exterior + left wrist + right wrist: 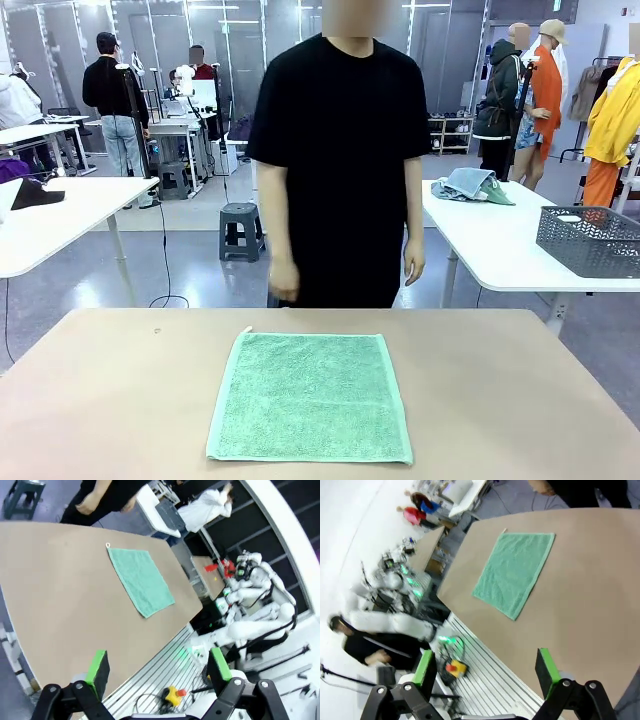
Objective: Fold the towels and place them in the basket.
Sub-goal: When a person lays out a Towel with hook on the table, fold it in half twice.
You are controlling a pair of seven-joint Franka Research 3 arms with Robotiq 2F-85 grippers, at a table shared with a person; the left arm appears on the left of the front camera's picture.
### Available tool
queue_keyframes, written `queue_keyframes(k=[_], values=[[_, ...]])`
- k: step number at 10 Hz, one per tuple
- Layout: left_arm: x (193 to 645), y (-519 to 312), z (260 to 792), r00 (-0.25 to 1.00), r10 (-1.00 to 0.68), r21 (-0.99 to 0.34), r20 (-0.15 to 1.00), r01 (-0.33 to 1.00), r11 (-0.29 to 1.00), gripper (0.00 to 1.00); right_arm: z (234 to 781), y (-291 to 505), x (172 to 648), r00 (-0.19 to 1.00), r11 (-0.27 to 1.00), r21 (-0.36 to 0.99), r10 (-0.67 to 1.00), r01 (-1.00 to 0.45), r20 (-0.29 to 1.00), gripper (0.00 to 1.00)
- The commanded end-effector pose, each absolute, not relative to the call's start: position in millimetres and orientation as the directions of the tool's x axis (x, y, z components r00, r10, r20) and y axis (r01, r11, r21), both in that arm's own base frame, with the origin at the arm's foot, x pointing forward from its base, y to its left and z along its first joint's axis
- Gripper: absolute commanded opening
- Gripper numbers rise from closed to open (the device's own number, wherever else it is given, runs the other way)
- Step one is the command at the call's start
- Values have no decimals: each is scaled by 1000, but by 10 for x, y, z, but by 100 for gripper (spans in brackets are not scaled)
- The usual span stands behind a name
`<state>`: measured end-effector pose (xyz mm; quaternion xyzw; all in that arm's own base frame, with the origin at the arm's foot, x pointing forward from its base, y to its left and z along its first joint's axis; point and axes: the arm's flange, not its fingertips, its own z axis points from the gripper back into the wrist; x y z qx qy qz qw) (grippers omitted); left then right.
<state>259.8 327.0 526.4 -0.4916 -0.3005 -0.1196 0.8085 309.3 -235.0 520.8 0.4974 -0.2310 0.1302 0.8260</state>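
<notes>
- I see one towel (310,397) spread flat on the tan table (520,400), at six o'clock in my front view, with its small loop at the eleven o'clock corner.
- The basket (588,245) sits on a white table (480,250) at three o'clock, well apart from the towel.
- A person (340,170) stands at twelve o'clock behind the tan table.
- My left gripper (158,664) is spread wide and empty. The towel lies toward eleven o'clock in its view.
- My right gripper (485,667) is also spread and empty, with the towel toward one o'clock.
</notes>
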Motion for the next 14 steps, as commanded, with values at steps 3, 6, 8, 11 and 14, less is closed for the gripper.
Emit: queue_keyframes(k=[3,6,8,11,14], values=[[2500,2377,5902,619,-309,-361,722,718,595,100,5682,-1319,3024,659,529,412,461,-742,594,100],[2432,1512,6027,431,-577,-108,694,855,508,100,5736,-333,2936,463,429,196,710,-882,531,100],[2454,924,5906,330,-740,85,586,883,461,100,5629,277,2880,364,378,67,805,-923,469,100],[2503,335,5636,235,-845,229,480,897,379,100,5373,710,2871,312,343,0,854,-939,416,100],[2541,197,5421,236,-846,219,478,901,374,100,5207,844,2916,353,382,-1,853,-924,385,100]])
